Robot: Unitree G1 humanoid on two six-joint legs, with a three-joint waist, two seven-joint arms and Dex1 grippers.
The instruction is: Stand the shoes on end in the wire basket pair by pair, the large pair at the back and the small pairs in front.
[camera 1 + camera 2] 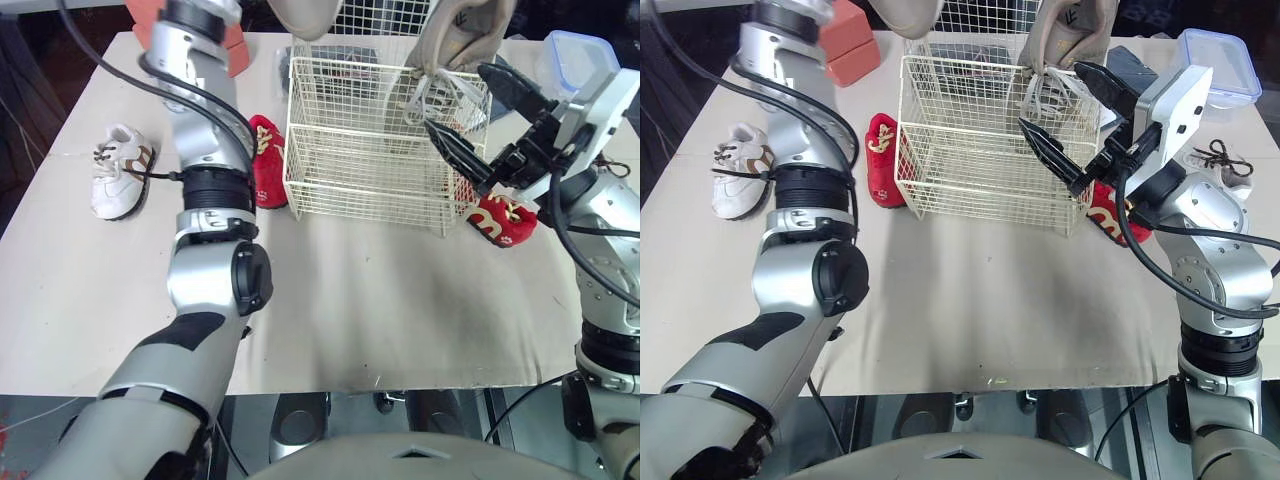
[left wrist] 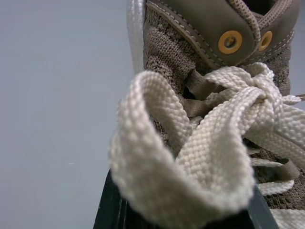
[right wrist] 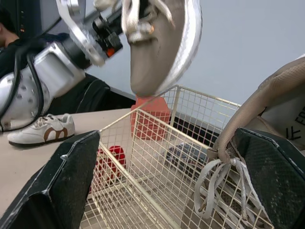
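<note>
Soft, light shoe (image 3: 159,52) hangs clamped in left hand (image 3: 123,23); right hand (image 1: 455,97), apart below it, best takes its stiff heel.

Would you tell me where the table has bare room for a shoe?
The table's front, between the wire basket and the near edge, is bare. It is crowded beside the basket: a red shoe on its left, a second red shoe and the open right gripper on its right; the left gripper holds a tan shoe overhead.
</note>
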